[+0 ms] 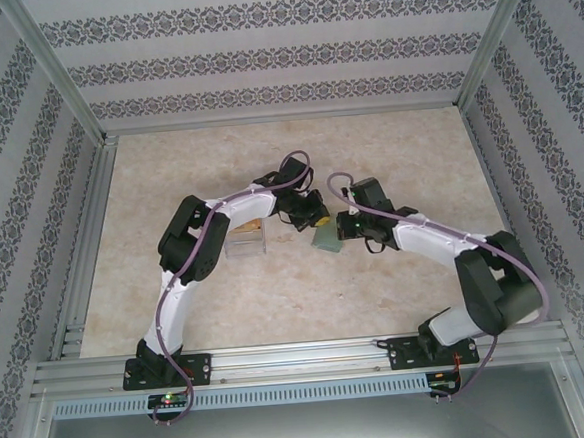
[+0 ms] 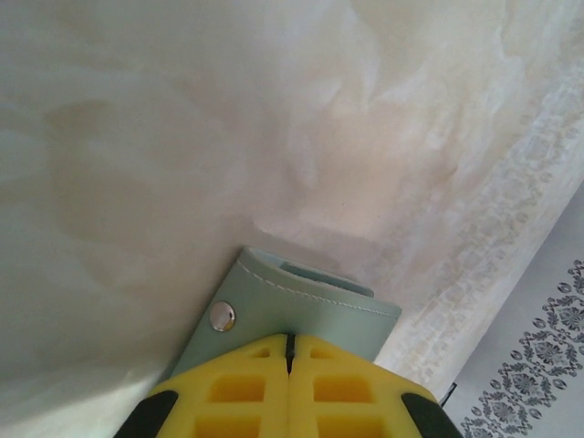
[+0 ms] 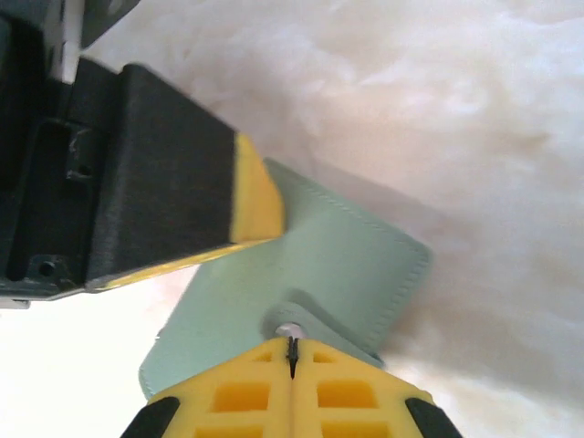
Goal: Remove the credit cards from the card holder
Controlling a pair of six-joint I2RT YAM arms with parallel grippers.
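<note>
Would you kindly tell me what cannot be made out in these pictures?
- Whether credit cards are in the soft grey-green bifold card holder: left wrist view, its panels and the shut left gripper cover the inside.
- The holder's near edge: right wrist view, under the shut right gripper.
- Contents of the clear plastic box: top view, too small, the left arm overlaps it.

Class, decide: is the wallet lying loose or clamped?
Clamped: the left gripper and the right gripper each pinch shut on an edge of the wallet.
</note>
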